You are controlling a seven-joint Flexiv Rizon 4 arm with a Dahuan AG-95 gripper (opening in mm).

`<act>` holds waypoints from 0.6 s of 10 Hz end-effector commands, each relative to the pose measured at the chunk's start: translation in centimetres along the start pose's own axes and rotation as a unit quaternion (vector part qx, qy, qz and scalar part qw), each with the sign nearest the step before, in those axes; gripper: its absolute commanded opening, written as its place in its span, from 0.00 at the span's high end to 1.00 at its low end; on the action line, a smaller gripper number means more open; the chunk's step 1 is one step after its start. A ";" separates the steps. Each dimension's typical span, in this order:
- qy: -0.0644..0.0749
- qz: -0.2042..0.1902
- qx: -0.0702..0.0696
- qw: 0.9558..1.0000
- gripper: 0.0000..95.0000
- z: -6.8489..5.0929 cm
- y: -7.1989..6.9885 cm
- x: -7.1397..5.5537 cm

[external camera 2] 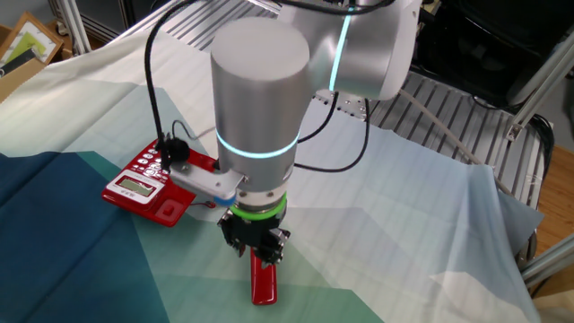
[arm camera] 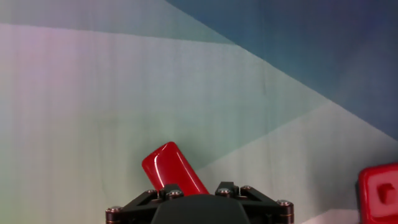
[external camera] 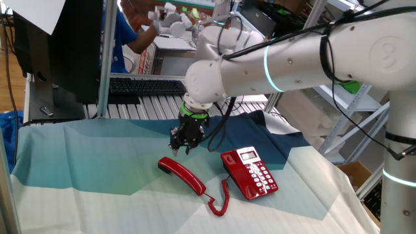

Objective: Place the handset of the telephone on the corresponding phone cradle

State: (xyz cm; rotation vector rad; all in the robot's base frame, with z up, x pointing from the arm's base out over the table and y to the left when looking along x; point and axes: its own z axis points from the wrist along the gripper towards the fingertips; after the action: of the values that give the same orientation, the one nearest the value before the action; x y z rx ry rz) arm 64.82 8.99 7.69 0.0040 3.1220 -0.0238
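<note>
The red handset (external camera: 182, 174) lies flat on the cloth, off the telephone, with its coiled cord (external camera: 220, 201) curling toward the base. To its right sits the red telephone (external camera: 250, 172) with white buttons, and the phone cradle (external camera: 232, 170) along its left side holds nothing. My gripper (external camera: 182, 148) hovers just above the handset's far end, fingers apart and gripping nothing. From the other side the gripper (external camera 2: 256, 256) hangs over the handset (external camera 2: 264, 280), with the telephone (external camera 2: 148, 179) to the left. The hand view has the handset (arm camera: 171, 167) running under the hand and a corner of the telephone (arm camera: 378, 193).
A black keyboard (external camera: 146, 86) and a dark monitor (external camera: 58, 45) stand behind the cloth. A person in blue (external camera: 127, 32) is at the back. A metal slatted rack (external camera 2: 466, 99) borders the far side, and a cardboard box (external camera: 357, 175) sits off the table's right.
</note>
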 end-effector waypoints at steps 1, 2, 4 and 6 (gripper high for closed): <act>0.007 -0.001 0.009 1.000 0.60 -0.2 -0.2 0.4; 0.009 -0.004 0.009 1.000 0.60 -0.2 -0.2 0.4; 0.017 -0.016 0.005 1.000 0.60 -0.2 -0.2 0.4; 0.019 -0.013 0.000 1.000 0.60 -0.2 -0.2 0.4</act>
State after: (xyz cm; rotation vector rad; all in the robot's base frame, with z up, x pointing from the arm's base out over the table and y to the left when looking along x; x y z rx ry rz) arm 64.70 8.78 7.78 -0.0514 3.1702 -0.0175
